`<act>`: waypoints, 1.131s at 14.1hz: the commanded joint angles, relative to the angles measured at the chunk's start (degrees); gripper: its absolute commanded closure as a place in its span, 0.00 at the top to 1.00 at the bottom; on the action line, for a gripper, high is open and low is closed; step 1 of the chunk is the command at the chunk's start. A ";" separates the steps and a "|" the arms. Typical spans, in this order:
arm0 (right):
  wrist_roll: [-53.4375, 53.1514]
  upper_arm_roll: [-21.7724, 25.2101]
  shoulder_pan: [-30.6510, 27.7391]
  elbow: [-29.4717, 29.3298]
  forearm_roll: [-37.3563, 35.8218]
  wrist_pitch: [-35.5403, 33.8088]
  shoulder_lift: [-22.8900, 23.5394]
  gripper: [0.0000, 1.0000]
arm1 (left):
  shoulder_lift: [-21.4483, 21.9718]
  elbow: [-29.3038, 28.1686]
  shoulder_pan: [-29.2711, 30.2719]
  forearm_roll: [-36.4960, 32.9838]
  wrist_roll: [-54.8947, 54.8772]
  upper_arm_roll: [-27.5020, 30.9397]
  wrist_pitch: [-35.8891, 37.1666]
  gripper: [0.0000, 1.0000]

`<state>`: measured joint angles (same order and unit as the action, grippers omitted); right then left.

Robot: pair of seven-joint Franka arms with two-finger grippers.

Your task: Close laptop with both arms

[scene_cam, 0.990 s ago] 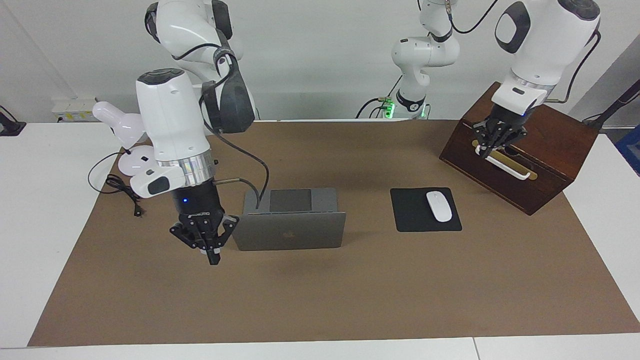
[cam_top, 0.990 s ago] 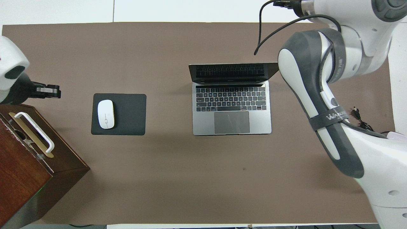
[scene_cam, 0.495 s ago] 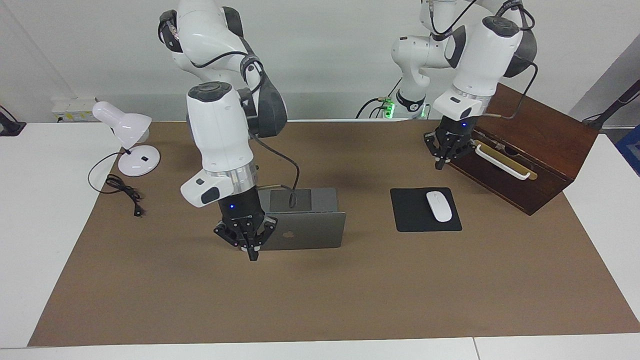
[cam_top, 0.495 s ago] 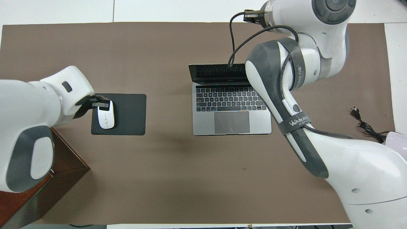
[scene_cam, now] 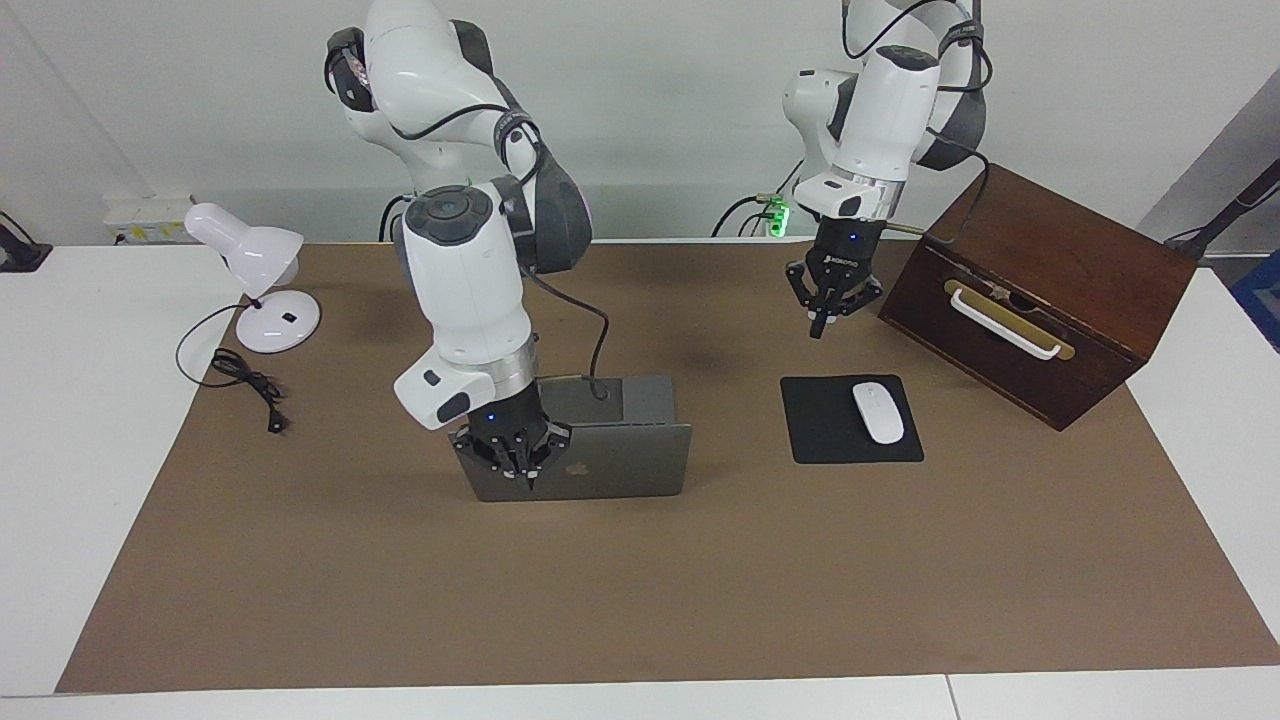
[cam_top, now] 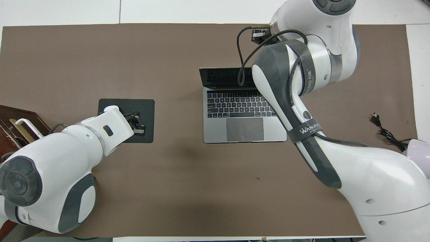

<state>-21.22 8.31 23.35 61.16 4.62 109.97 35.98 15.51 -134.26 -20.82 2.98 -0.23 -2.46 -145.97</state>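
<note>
Where it flanked the laptop (scene_cam: 610, 462) before, right fingers (scene_cam: 528, 480) now front its lid.

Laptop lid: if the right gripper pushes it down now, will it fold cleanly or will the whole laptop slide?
The laptop lid looks thin and stiff, so it should swing as one piece. Pressing near one corner, where the shut right gripper is, may twist or skid it. The base lies flat on the brown mat, which probably helps.
</note>
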 commanded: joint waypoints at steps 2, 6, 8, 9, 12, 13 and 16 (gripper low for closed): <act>-1.19 0.39 0.38 -2.27 1.71 -3.44 1.29 0.00 | 1.11 -4.60 -3.70 0.10 0.40 0.79 -9.04 0.00; -1.19 0.65 0.38 -2.27 5.75 -6.87 1.29 0.00 | -2.40 -6.97 -7.04 0.10 0.93 0.87 -17.75 0.00; -1.11 0.65 0.46 -2.27 6.28 -7.57 1.20 0.00 | -6.26 -7.77 -8.97 0.10 1.97 0.87 -23.98 0.00; -1.11 0.65 0.38 -2.27 6.28 -8.27 1.20 0.00 | -8.54 -7.95 -10.11 0.10 2.51 0.87 -26.97 0.00; -1.19 0.65 0.46 -2.19 7.15 -8.45 1.20 0.00 | -13.03 -7.95 -11.96 0.10 2.51 0.87 -32.95 0.00; -1.19 0.74 0.38 -2.19 7.94 -8.63 1.11 0.00 | -13.92 -7.95 -12.58 0.10 2.51 0.87 -34.54 0.00; -1.19 0.91 0.46 -2.10 8.47 -10.12 1.11 0.00 | -16.46 -7.95 -13.81 0.10 2.42 0.87 -38.23 0.00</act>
<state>-21.24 8.37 23.63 61.00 11.29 101.86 36.03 0.48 -142.11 -32.92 2.98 1.84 -2.45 -180.79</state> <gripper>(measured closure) 0.991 0.991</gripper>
